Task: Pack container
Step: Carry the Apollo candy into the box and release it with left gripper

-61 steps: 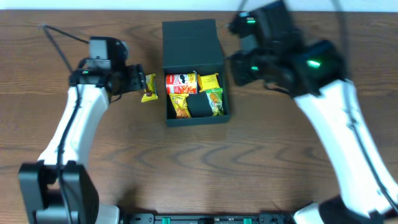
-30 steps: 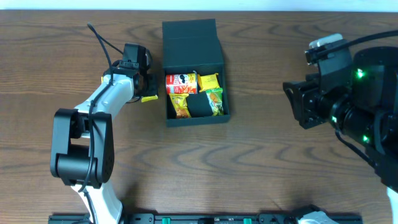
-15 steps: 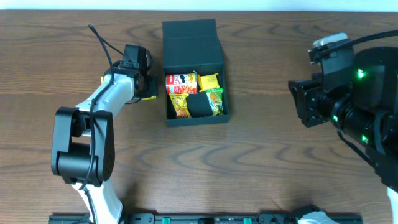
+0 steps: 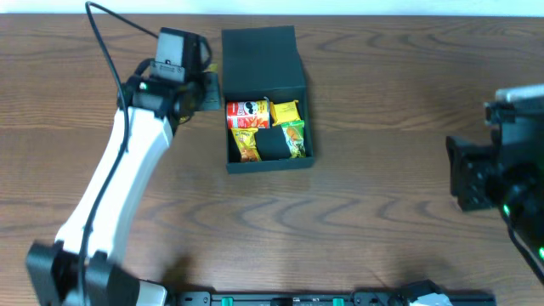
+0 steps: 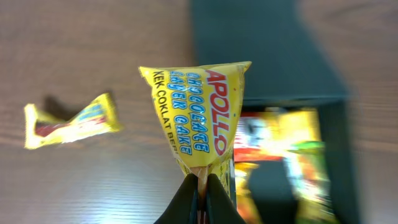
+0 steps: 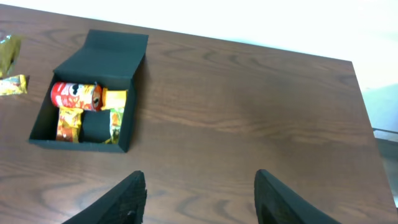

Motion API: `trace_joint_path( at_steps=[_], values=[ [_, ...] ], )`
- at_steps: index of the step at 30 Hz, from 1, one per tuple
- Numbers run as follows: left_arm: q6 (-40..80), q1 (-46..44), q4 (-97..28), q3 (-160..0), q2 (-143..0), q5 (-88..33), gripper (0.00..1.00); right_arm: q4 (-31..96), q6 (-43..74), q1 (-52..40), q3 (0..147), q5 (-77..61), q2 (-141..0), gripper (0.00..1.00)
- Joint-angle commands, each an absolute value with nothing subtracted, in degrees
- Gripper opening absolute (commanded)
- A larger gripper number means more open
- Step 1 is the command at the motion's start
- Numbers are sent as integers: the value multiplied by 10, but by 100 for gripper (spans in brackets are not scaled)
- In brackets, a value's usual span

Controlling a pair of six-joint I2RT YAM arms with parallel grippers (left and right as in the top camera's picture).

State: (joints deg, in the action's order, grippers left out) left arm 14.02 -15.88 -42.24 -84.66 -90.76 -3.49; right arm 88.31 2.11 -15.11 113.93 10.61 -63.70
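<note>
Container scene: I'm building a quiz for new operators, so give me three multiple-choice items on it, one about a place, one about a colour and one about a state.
1. Where is the red can relative to the container?
A. Inside it
B. On the table to its left
C. On top of its lid

2. What colour is the packet held by the left end effector?
A. Green
B. Yellow
C. White

3. How is the container's flap lid?
A. Shut over the snacks
B. Open, folded back
C. Torn off, lying apart

Answers:
1 A: the can lies among the snacks within the walls.
2 B: the left wrist view shows a yellow wrapper pinched at its end.
3 B: the inside is exposed and the flap lies flat behind it.
</note>
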Motion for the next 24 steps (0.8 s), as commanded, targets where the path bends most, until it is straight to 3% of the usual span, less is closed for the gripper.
trace_joint_path(
  at_steps=[1,6,14,24],
  values=[
    [168,-207,-426,-844,-927,-23,6,897,23,-145,1142,116,-610,58],
    [244,-281,-412,-844,-976,-15,6,926,27,-145,1142,116,-591,59],
    [375,-305,-435,-835,-1023,2,6,931,27,-145,1142,116,-590,58],
    [399,-350,-390,-757,-1014,19,6,931,27,-145,1142,116,-590,59]
  ],
)
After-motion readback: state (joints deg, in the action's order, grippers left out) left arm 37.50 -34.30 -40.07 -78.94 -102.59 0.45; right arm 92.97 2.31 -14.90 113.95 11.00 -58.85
